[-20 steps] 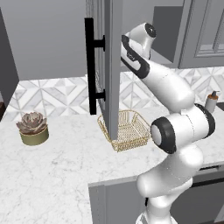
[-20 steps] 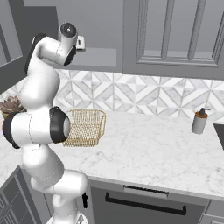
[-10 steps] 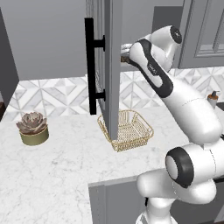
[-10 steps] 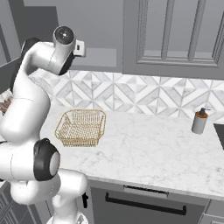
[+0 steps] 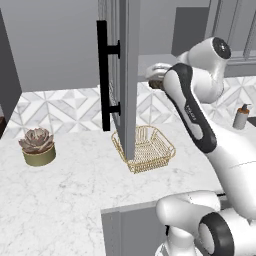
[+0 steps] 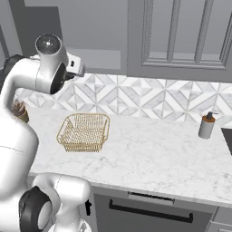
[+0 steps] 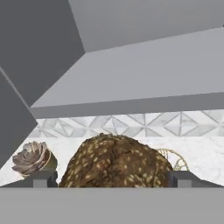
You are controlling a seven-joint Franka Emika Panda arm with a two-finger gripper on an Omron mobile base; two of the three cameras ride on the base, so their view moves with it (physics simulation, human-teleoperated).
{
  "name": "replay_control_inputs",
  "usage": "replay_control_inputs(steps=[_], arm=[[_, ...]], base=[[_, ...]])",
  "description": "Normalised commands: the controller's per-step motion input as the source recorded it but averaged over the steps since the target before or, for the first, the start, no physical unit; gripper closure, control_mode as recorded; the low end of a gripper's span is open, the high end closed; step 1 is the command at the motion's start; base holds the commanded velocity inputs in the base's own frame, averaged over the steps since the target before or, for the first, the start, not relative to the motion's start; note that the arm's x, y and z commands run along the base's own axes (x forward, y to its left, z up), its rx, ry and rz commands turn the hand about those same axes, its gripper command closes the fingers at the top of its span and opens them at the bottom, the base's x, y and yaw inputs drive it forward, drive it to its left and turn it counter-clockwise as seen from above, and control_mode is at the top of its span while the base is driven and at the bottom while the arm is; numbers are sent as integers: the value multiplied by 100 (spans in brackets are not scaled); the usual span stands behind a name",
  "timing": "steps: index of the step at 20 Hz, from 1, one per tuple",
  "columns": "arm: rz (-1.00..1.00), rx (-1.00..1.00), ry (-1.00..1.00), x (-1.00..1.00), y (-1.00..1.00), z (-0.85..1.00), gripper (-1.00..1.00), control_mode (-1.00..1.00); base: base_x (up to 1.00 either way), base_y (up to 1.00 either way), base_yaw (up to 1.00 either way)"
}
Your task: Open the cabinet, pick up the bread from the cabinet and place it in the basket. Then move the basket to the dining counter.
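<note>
The cabinet door (image 5: 126, 75) stands open, edge-on, with its black bar handle (image 5: 102, 75) facing left. My gripper (image 5: 155, 81) is at the cabinet opening, just right of the door and above the basket. In the hand view the gripper (image 7: 112, 179) is shut on the bread (image 7: 116, 162), a dark brown speckled roll between the two fingertips (image 7: 43, 178). The gold wire basket (image 5: 146, 147) (image 6: 84, 131) sits on the marble worktop below, and its rim (image 7: 175, 158) peeks out behind the roll. The dining counter is out of view.
A succulent in a gold pot (image 5: 37, 146) (image 7: 33, 157) stands on the worktop left of the door. A soap bottle (image 5: 241, 116) (image 6: 207, 125) is at the far right. The patterned tile wall (image 6: 149, 97) backs the worktop, with another grey panelled cabinet (image 6: 181, 31) above.
The arm's elbow has swung out to the right and the hand has shifted slightly right and lower at the cabinet opening. Basket, door and camera views have not moved.
</note>
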Motion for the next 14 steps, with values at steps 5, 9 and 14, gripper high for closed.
replay_control_inputs(steps=[5,9,14], arm=[[-9,0,1,-100,-13,-81,100,-100],[-6,0,17,-58,-1,-100,100,-100],[-7,0,28,71,-3,-100,100,-100]], base=[[0,0,0],[0,0,0],[0,0,0]])
